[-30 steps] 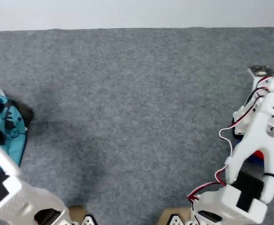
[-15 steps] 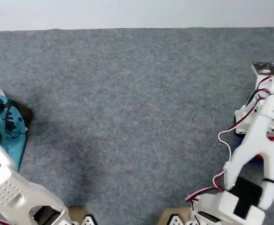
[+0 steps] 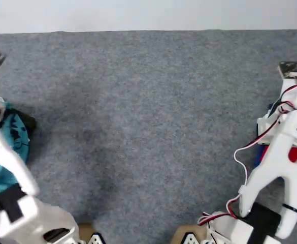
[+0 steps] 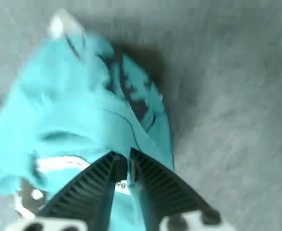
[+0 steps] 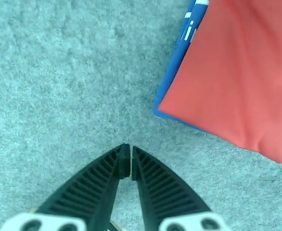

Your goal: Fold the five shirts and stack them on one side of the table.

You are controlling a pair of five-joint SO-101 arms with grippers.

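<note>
Right gripper [image 5: 126,147]: jaws closed on nothing, over bare grey surface [image 3: 148,101], just beside stack. Stack = red shirt [image 5: 237,72] lying flat on blue shirt [image 5: 179,57]. Both look folded, so guessing two done.

Left gripper [image 4: 122,156]: jaws together over teal shirt [image 4: 83,106], can't tell if any fabric pinched. Teal shirt crumpled, unfolded, well apart from stack at opposite edge of surface.

Rough progress: under half. Teal one needs folding, then carrying across to stack. Task says five, I count four.

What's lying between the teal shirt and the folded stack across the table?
Nothing visible. Bare grey mat runs from the teal shirt on one side to the red-on-blue stack on the other.
</note>
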